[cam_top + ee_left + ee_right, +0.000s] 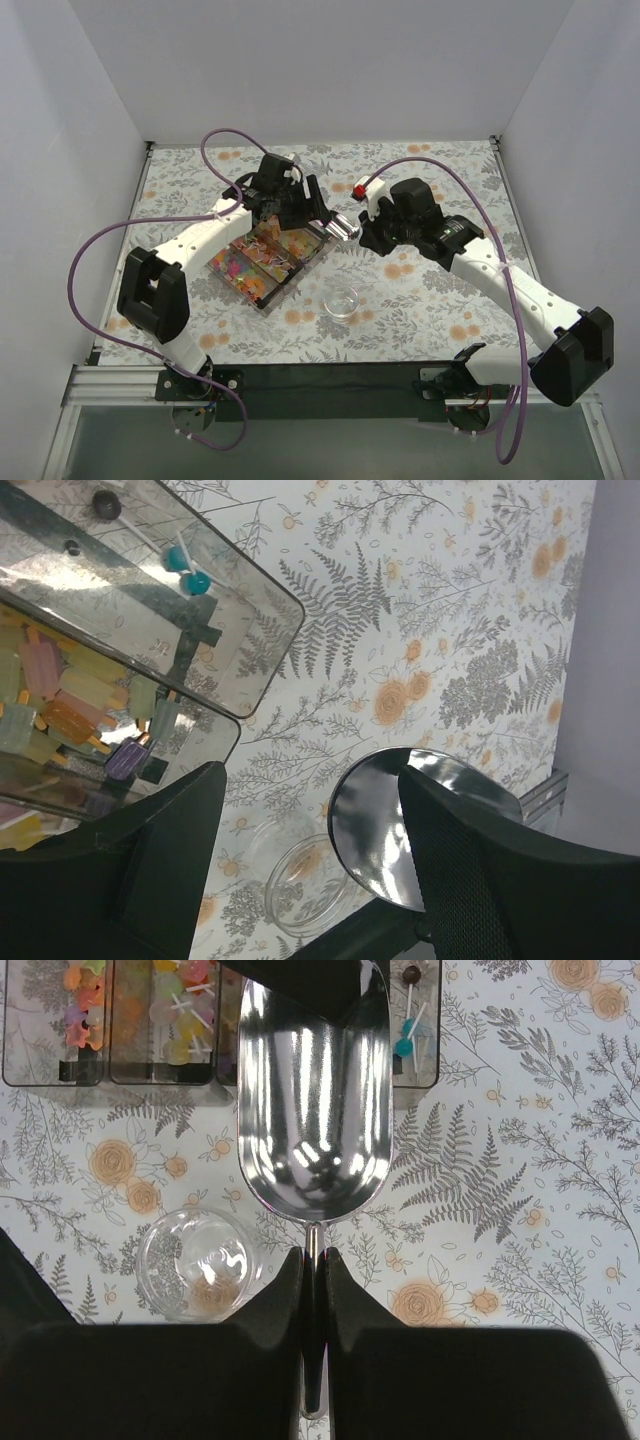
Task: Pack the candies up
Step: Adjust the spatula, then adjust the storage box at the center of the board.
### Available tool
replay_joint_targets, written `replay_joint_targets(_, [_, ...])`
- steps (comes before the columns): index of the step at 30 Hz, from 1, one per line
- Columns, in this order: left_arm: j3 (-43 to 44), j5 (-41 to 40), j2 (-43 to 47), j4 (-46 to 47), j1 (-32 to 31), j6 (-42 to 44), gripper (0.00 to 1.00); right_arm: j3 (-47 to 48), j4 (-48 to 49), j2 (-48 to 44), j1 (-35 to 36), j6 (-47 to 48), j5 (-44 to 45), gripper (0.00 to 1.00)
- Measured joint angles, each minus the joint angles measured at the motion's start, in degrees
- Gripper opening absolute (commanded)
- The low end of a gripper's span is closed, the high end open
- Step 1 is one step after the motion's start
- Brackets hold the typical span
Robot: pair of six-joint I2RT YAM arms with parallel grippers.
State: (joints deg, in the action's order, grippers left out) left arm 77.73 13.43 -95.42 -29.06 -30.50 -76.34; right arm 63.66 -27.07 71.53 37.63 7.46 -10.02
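While right claw point(313, 1260) grips scoop point(313, 1100) | left claw point(310, 780) at tip | cup point(195, 1260) beside

The middle of the worktop is crowded. The clear compartment box point(300, 275) lies left of centre, and the left gripper point(310, 870) hangs over its far end with jaws spread wide. The scoop point(313, 1110), clamped in the right gripper point(313, 1300), reaches in at the box's right corner, so the two tools nearly meet there. The small clear cup point(343, 300) stands near the box's near corner, with only a narrow lane between them. The left arm point(190, 245) and right arm point(500, 275) slant in from the near corners. Open cloth point(440, 170) runs along the far edge and into both far corners.
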Motion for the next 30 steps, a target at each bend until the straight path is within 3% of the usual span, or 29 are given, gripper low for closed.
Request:
replay_joint_targets(6, [4.1,-8.4,-0.1,-6.2,1.4,0.5,0.71,0.0,-1.4,0.2,0.0,0.1,0.6,0.01])
replay_joint_targets(9, [4.7,-14.2,0.5,-9.4,4.2,0.5,0.66,0.0,-2.3,0.2,0.0,0.2,1.6,0.01])
replay_joint_targets(18, [-3.7,-27.6,5.6,-16.7,17.2,2.6,0.61,-0.2,-3.5,0.2,0.0,0.3,3.2,0.01])
replay_joint_targets(25, [-4.2,-28.7,4.1,-13.0,17.6,12.2,0.60,-0.8,-3.7,0.1,0.0,0.7,3.0,0.01])
replay_joint_targets(30, [-2.1,-27.3,-2.2,-11.0,17.4,19.3,0.56,-0.8,-3.8,0.2,0.0,1.6,2.2,0.01])
